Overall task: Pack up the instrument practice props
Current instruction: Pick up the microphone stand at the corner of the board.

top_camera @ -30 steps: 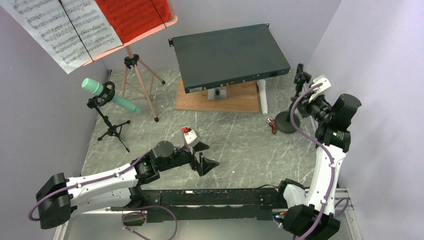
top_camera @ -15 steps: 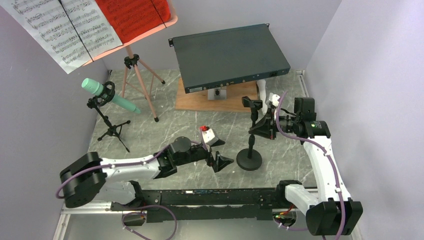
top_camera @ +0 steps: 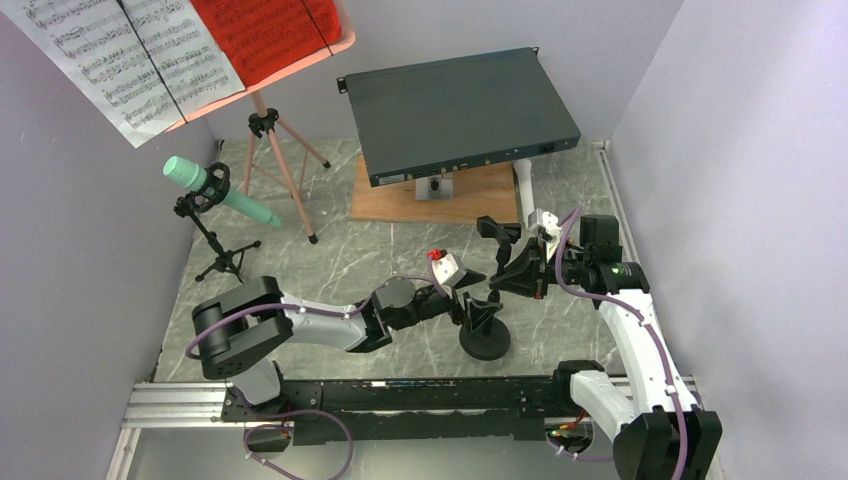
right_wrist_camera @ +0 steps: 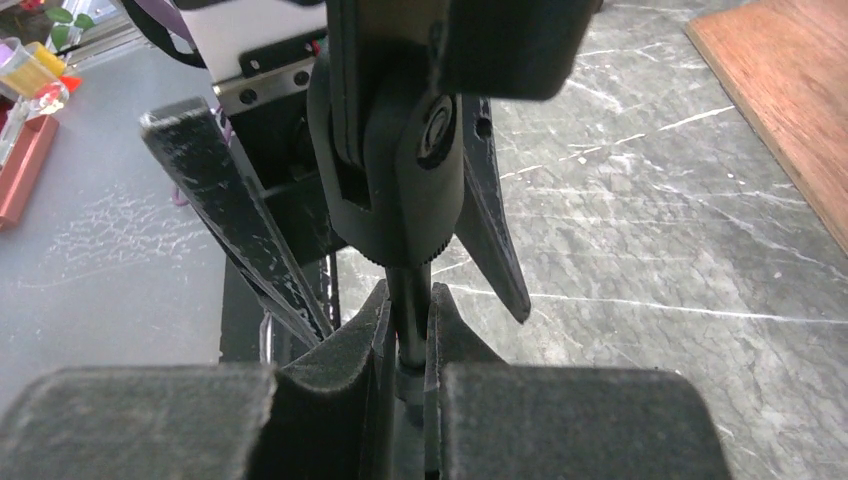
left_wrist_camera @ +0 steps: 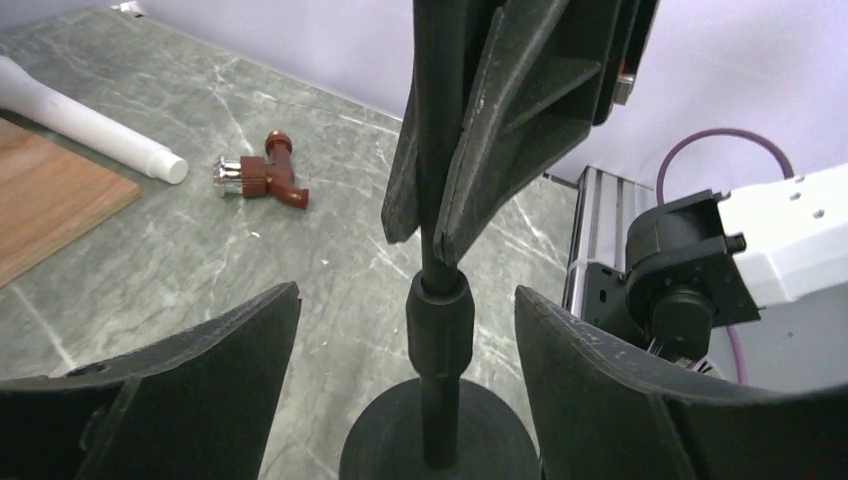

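- At the far left, white sheet-music pages (top_camera: 120,60) and a red page (top_camera: 265,30) lay on the desk of the salmon-pink music stand (top_camera: 283,170), which stood on its tripod at the back left of the bench (top_camera: 330,260).
- Just in front of it, a mint tube (top_camera: 215,188) sat tilted in the clip of a small black tripod (top_camera: 225,258).
- The left claw (left_wrist_camera: 406,290) reached in from the left near the front middle of the bench. Its jaws stood wide on either side of the pole, touching nothing.
- Between the two claws, the black round-based mic stand (top_camera: 485,340) stood about upright. I could not tell whether its base rested on the bench.
- The right claw (right_wrist_camera: 408,310) was clamped narrowly on the stand's thin pole, just under the clip.
- Behind them, a dark grey box (top_camera: 460,105) sat over a wooden board (top_camera: 455,195). A white tube (top_camera: 525,195) lay at the board's right edge, and a small brown-red plug (left_wrist_camera: 265,178) lay near the tube's end.
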Tool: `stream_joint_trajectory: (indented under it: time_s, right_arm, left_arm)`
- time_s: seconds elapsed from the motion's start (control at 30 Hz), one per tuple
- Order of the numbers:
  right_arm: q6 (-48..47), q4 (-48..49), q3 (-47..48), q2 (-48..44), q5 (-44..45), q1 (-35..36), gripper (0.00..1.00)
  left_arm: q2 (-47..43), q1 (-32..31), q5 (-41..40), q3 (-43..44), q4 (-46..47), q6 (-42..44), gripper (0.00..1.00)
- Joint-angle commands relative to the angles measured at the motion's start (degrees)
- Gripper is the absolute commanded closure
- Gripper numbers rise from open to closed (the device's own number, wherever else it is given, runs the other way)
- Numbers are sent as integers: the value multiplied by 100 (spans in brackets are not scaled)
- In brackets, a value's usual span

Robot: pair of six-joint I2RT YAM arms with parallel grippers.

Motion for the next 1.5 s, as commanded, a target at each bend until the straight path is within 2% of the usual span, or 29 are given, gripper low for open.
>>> stream_joint_trajectory:
  time_s: [0.0,0.2,0.33,0.47,0.7,0.77,0.87,0.97,1.03,1.07,1.2,1.23,1.33,1.47]
  right_arm:
    - [-115,202,137,-96,-539,10,100]
    - [-65,228,153,-120,-460,10,100]
    - [-5,277,142,-122,-425,10,100]
    - [41,327,126,-118,-379,10,100]
    - [72,371,103,-105,-385,10,100]
    - [63,365,104,-106,-377,8,100]
    - [43,358,100,-105,-368,8,100]
    - [45,354,88,-96,-356,10,100]
    - [37,354,77,-96,-334,10,100]
    - [38,343,70,-90,-329,10,99]
    - [15,272,42,-64,-321,10,49]
    - [17,273,32,-71,-310,10,41]
    - [50,292,-18,-60,-335,15,27]
    - [151,407,-130,-10,-403,51,20]
  left_arm:
    - [253,-17,169,325,562,-332,25]
    - [372,-17,483,468,405,-414,44]
    - [373,-17,650,495,312,-470,47]
    - [367,-17,753,458,277,-533,46]
    - [359,-17,855,534,-202,-556,46]
    - [364,-17,871,573,-324,-556,49]
    - [368,-18,866,631,-469,-547,59]
    - [335,-17,875,643,-432,-556,77]
    - [320,-8,940,622,-364,-564,100]
    - [308,-8,938,588,-299,-598,100]
    - [143,0,625,291,204,-762,100]
    - [64,1,506,191,354,-782,100]
    - [-251,1,135,-17,592,-782,100]
    - [-664,1,-255,-149,581,-785,100]
